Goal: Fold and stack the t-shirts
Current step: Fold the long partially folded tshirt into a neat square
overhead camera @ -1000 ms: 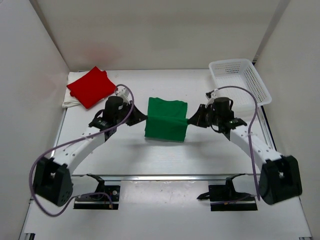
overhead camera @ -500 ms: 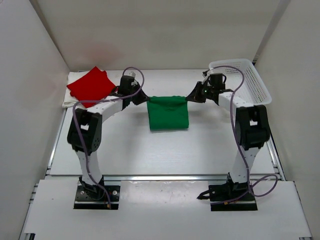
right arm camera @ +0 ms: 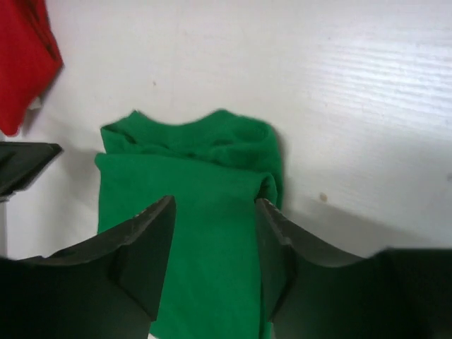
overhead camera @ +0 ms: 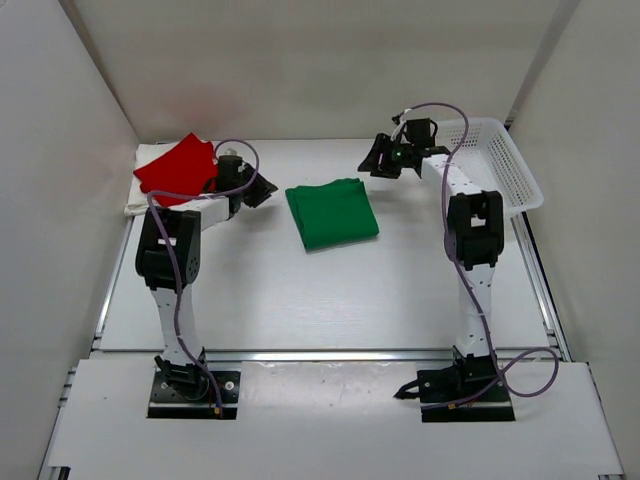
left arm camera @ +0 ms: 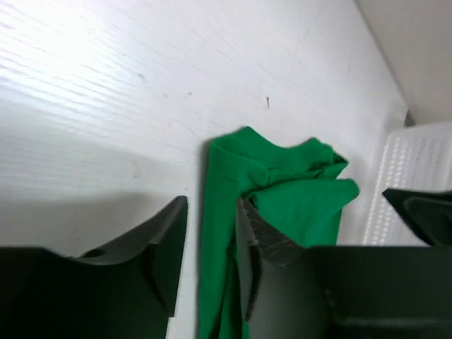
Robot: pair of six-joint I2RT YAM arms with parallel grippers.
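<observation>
A folded green t-shirt [overhead camera: 332, 212] lies flat on the table, touched by neither gripper. My left gripper [overhead camera: 262, 190] stands open just left of it; in the left wrist view its jaws [left arm camera: 212, 215] are apart, with the green t-shirt [left arm camera: 282, 187] seen on the table beyond them. My right gripper [overhead camera: 373, 161] hangs open off the shirt's far right corner; the right wrist view shows the gripper [right arm camera: 215, 212] empty above the green t-shirt [right arm camera: 198, 183]. A folded red t-shirt [overhead camera: 176, 168] rests on a cream-white t-shirt [overhead camera: 137, 204] at the far left.
A white mesh basket [overhead camera: 497, 160] stands at the far right, close behind the right arm. White walls enclose the table on the left, back and right. The red t-shirt [right arm camera: 25, 60] shows at the right wrist view's top left.
Both grippers carried the green t-shirt toward the back, laid it down folded and opened. They have since drawn away from it, left gripper leftward, right gripper toward the back.
</observation>
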